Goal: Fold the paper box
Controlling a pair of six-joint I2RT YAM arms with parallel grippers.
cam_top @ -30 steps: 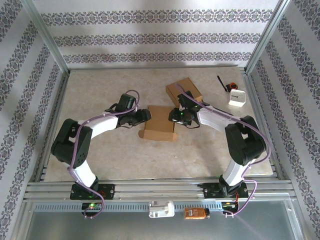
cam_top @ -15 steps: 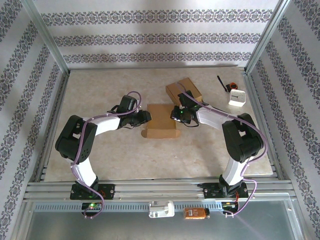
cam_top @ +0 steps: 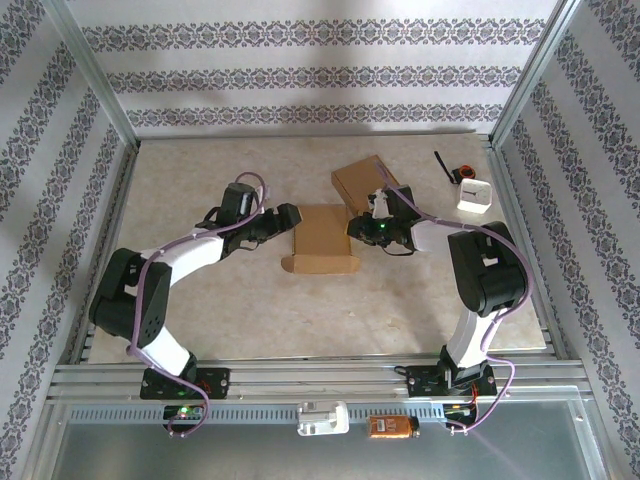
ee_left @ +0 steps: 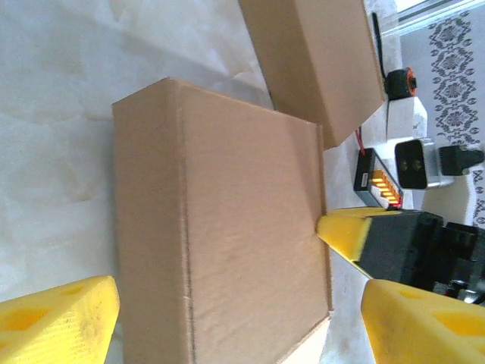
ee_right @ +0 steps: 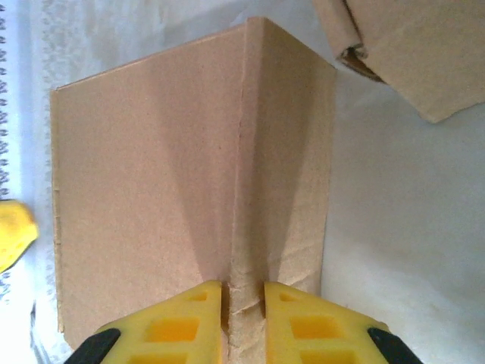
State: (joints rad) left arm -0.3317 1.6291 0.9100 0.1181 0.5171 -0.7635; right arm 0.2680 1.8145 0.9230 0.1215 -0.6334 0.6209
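The paper box [cam_top: 322, 238] lies on the pale tabletop [cam_top: 250, 310] between your two arms, a plain brown cardboard piece with its broad face up. In the left wrist view the paper box [ee_left: 242, 235] shows one narrow side panel bent down along a crease. In the right wrist view the paper box [ee_right: 174, 189] shows a crease running lengthwise, with the panel past it sloping away.

Your right gripper [cam_top: 358, 228] sits at the box's edge on the right arm's side. From its own camera, the right gripper [ee_right: 243, 292] has its yellow fingers [ee_right: 189, 318] drawn close together with a thin strip of the box's cardboard pinched between them, so it is gripping the box. One of those yellow fingers [ee_left: 345, 227] also shows in the left wrist view, touching that same edge.

Your left gripper [cam_top: 290, 215] is at the box's opposite edge. Its fingers [ee_left: 68, 315] stand spread wide, above the box's level, and the left gripper [ee_left: 236, 292] has hold of nothing.

Just beyond the box's far corner, on the right arm's side, a second cardboard box [cam_top: 366, 180] lies at an angle; it is close to the paper box but apart from it. Farther out past that one sit a small white device [cam_top: 474, 195] and a thin black stick with an orange part [cam_top: 455, 168], well apart from the paper box.
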